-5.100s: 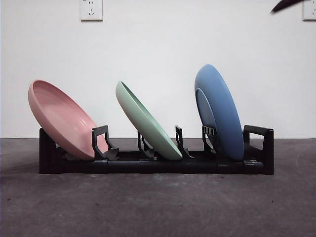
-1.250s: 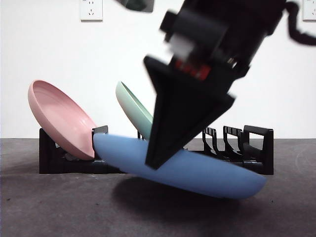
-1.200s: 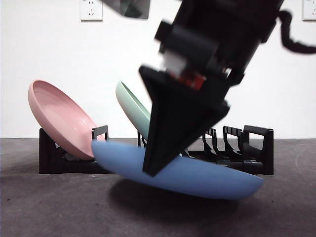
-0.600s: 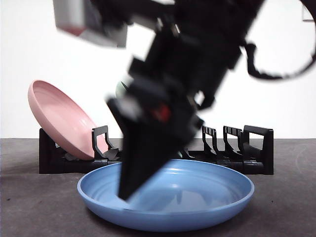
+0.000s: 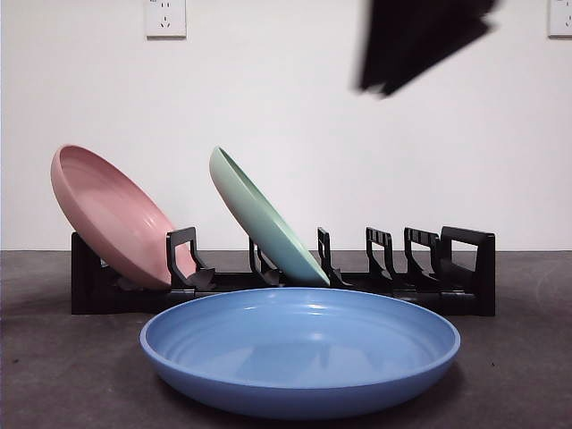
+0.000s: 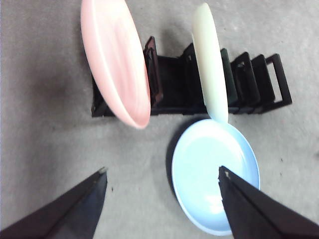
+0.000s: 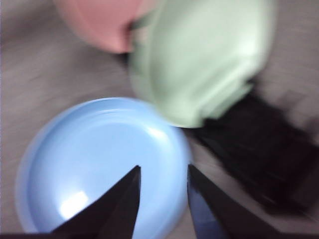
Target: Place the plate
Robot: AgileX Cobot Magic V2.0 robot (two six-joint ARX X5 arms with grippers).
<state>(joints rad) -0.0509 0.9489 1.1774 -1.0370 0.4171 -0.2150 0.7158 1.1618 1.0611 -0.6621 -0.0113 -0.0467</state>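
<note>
Blue plate (image 5: pixel 299 350) flat, empty — pink (image 5: pixel 112 217), green (image 5: pixel 265 220) in rack (image 5: pixel 465 268)

blue plate (image 5: pixel 299 353): plain mid blue in the front view, paler sky blue with white glints from above, faint concentric rings inside
pink plate (image 5: pixel 112 216): soft salmon pink, plain, light ring lines on its inner face
green plate (image 5: pixel 265 220): pale mint green, plain
rack (image 5: pixel 465 268): solid black
table (image 5: pixel 71 375): dark grey, finely speckled
wall (image 5: pixel 286 107): plain white
sockets (image 5: pixel 165 16): white
right gripper (image 7: pixel 162 174): black
left gripper (image 6: pixel 162 172): black
</note>
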